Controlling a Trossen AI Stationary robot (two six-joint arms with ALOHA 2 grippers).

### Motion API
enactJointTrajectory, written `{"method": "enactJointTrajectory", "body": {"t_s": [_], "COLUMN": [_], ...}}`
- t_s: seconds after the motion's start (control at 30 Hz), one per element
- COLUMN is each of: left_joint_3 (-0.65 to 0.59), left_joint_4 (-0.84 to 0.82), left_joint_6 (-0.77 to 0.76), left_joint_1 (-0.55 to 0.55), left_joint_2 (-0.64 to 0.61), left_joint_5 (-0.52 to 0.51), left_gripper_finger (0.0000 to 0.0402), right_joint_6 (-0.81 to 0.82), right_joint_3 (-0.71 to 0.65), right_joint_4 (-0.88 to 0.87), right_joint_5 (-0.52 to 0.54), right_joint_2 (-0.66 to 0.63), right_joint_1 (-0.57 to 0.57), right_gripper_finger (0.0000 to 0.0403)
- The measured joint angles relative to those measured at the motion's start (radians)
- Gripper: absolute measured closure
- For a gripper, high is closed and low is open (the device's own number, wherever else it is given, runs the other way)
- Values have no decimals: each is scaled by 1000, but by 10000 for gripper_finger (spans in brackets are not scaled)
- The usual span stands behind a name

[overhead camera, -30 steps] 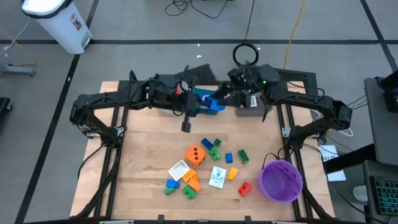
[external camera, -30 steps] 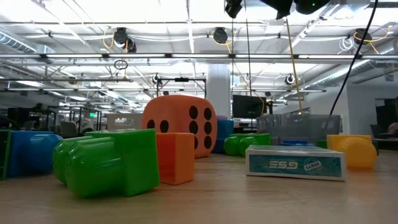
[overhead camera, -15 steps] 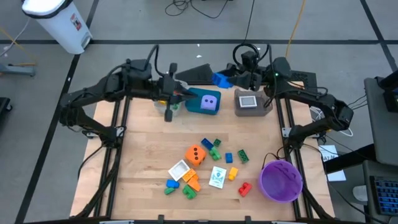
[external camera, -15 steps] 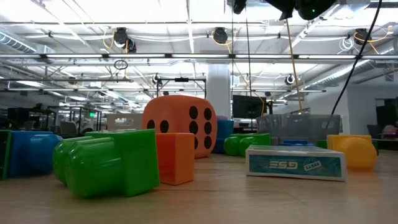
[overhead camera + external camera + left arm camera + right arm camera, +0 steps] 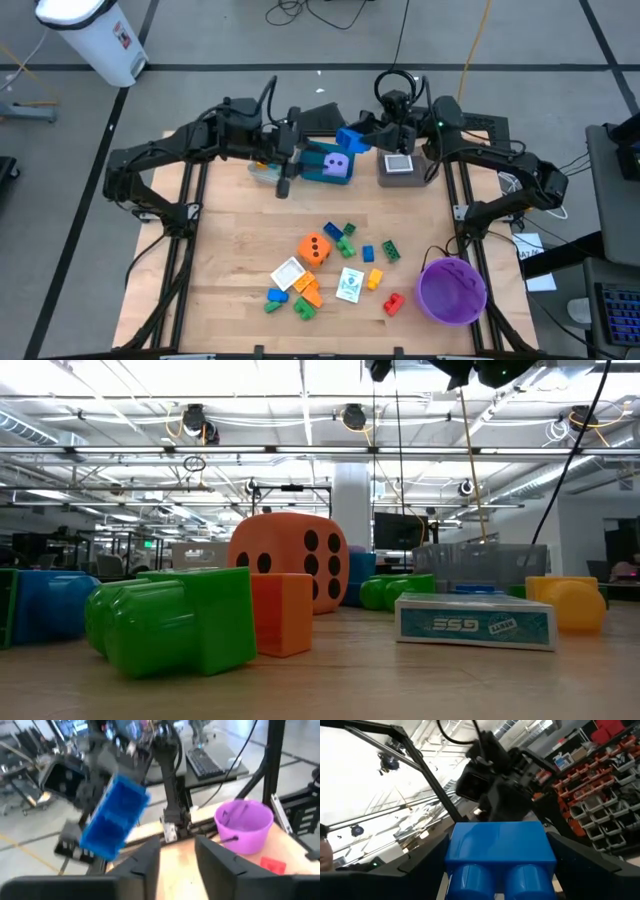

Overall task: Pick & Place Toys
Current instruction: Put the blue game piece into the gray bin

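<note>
A: What has the right gripper [image 5: 358, 135] got?
B: A big blue brick [image 5: 351, 137], clamped between its fingers in the air at the far side, just right of the teal tray [image 5: 316, 163]. The right wrist view shows the brick [image 5: 500, 851] filling the space between the fingers.

A: And the left gripper [image 5: 283, 186]?
B: Its fingers [image 5: 145, 862] stand a little apart with nothing between them. It hangs at the tray's left edge.

A: What's in that tray?
B: The purple die [image 5: 337, 165]. A grey tray [image 5: 403, 166] sits to the right.

A: The other toys?
B: Down the near middle of the table [image 5: 225, 250]: orange die [image 5: 315, 248], two cards [image 5: 350, 284], small bricks [image 5: 346, 240] around them. The purple bowl [image 5: 451, 290] stands near right.
</note>
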Motion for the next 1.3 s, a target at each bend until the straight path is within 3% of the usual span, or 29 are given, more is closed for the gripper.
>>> {"method": "enactJointTrajectory", "body": {"t_s": [0.17,0.3,0.53,0.8,0.97,1.3], "left_joint_3": [0,1,1,1,1,1], "left_joint_4": [43,78,91,84,92,114], "left_joint_6": [29,35,116,162,167,167], "left_joint_1": [-11,-20,-49,-68,-68,-68], "left_joint_2": [4,12,49,65,75,87], "left_joint_5": [-17,-52,-81,-205,-247,-249], "left_gripper_finger": [191,158,149,149,167,272], "right_joint_6": [-29,-35,-73,-72,-71,-73], "right_joint_3": [0,0,0,0,0,-1], "right_joint_4": [-42,-54,-85,-83,-92,-98], "right_joint_5": [1,2,32,59,105,107], "right_joint_2": [1,1,2,2,2,2], "right_joint_1": [20,31,49,48,57,59], "right_gripper_finger": [95,95,92,96,95,92]}}
